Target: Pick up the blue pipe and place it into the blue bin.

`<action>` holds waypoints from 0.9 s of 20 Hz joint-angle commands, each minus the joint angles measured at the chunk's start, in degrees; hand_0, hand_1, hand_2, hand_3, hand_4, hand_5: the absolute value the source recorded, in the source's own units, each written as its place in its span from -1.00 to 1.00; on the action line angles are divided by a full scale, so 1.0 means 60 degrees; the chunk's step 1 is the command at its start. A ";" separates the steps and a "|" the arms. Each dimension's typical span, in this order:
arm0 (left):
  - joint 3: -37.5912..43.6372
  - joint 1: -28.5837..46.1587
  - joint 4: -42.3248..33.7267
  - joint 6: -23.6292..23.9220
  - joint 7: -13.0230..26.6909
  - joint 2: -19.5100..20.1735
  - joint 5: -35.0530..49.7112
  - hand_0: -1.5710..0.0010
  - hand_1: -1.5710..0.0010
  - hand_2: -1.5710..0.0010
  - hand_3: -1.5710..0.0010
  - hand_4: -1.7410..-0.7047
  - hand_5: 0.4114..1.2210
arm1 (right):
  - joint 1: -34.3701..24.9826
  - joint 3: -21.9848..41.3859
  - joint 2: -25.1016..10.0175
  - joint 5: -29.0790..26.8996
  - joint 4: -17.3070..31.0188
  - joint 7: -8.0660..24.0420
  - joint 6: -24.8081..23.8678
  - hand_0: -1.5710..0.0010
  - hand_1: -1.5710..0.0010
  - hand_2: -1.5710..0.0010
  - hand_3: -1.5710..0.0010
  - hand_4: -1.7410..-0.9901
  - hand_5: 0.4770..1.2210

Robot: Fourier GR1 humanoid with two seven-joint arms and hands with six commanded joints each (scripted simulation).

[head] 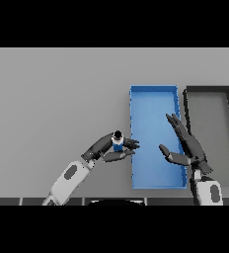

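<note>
The left hand [111, 148] reaches in from the lower left with its fingers and thumb curled round the blue pipe [118, 143], pinching it between them so that only a short part of it shows. The pipe stands roughly upright in that grip, a small blue cylinder with a dark, round end facing up, and it sits just beside the left wall of the blue bin [155, 89], outside it; the fingertips of the left hand reach the bin's left edge. Whether the pipe touches the grey surface [57, 99] or is held clear of it cannot be told. The right hand [188, 146] shows over the right side of the blue bin, its fingers straight and spread, the thumb held out toward the left, and nothing in its grasp. The blue bin is a long, shallow rectangular tray with low walls, lying lengthwise away from the robot. Just to its right lies a dark bin [209, 89] of much the same shape, with a grey floor.
</note>
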 commanded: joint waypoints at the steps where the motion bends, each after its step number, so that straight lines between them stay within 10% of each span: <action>1: 0.0083 -0.0007 -0.0068 -0.0015 0.0043 0.0059 0.0013 -1.00 -1.00 -1.00 -1.00 -0.47 1.00 | -0.0323 0.0027 -0.0291 -0.0521 -0.0211 0.0433 0.0285 1.00 0.98 0.85 1.00 0.37 -0.70; 7: 0.0218 -0.0052 -0.0154 -0.0136 0.0262 -0.0027 -0.0128 -1.00 -1.00 -1.00 -1.00 -0.47 1.00 | -0.2543 0.1084 -0.1034 -0.1213 -0.0765 0.2430 0.0885 1.00 0.99 0.90 1.00 0.22 -0.78; 18: 0.0631 -0.0128 0.0142 -0.0789 0.0035 -0.0168 0.0004 -1.00 -1.00 -1.00 -1.00 -0.47 1.00 | -0.5100 0.2485 -0.0341 -0.1456 0.0208 0.3471 0.1702 0.99 0.99 0.92 1.00 0.36 -0.82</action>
